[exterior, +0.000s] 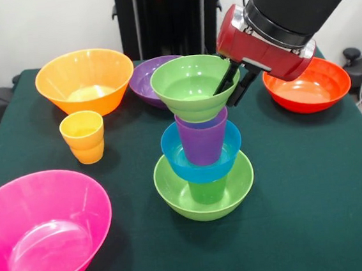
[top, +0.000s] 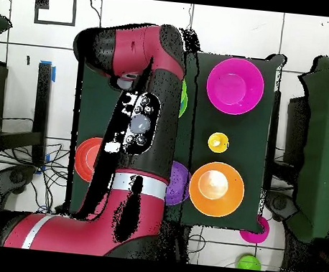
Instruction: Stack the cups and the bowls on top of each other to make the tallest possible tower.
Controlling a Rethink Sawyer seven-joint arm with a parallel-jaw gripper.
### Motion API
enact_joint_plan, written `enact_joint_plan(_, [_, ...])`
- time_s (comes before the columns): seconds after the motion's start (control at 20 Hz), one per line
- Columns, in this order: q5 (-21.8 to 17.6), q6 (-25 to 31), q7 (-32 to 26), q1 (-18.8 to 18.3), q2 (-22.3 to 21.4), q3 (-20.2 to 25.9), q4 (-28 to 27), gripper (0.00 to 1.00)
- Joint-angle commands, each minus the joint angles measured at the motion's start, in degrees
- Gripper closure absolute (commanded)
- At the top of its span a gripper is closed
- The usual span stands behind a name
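Observation:
The tower stands mid-table in the front view: lime-green bowl [exterior: 204, 194], green cup [exterior: 208, 190], blue bowl [exterior: 201, 156], purple cup [exterior: 203, 140], and the small green bowl [exterior: 192, 86] on top. My gripper [exterior: 226, 99] comes in from the upper right and straddles the top bowl's right rim, one finger inside and one outside, closed on it. The yellow-orange cup [exterior: 83, 136] stands alone at the left. In the overhead view the arm [top: 139, 125] hides the tower except a lime-green sliver [top: 183, 99].
A large pink bowl [exterior: 43, 232] [top: 235, 86] sits at the near left, an orange bowl [exterior: 84, 80] [top: 216, 188] at the far left, a purple bowl [exterior: 147, 81] [top: 177, 183] behind the tower, and a red-orange bowl [exterior: 308, 86] [top: 87, 156] at the far right.

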Motion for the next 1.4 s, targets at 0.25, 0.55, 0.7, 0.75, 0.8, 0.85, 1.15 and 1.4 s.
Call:
enact_joint_plan(0.25, [-0.86, -2.18, -6.67, 0.83, 0.55, 7.01, 6.13, 1.0])
enact_joint_plan(0.55, [-1.03, -2.79, -6.25, 1.14, 0.48, 6.86, 6.54, 1.0])
enact_joint_plan(0.7, [-1.26, -3.32, -6.49, 1.09, 0.42, 6.83, 6.75, 1.0])
enact_joint_plan(0.75, [-1.34, -3.56, -6.59, 1.07, 0.38, 6.83, 6.89, 1.0])
enact_joint_plan(0.8, [-1.42, -3.84, -6.65, 1.08, 0.25, 6.8, 7.2, 1.0])
enact_joint_plan(0.85, [-1.44, -3.87, -6.68, 1.07, 0.19, 6.79, 7.33, 1.0])
enact_joint_plan(1.15, [-1.55, -4.57, -6.76, 0.97, 0.01, 6.83, 7.82, 1.0])
enact_joint_plan(1.4, [-1.37, -4.54, -6.68, 0.92, -0.01, 6.85, 7.81, 1.0])
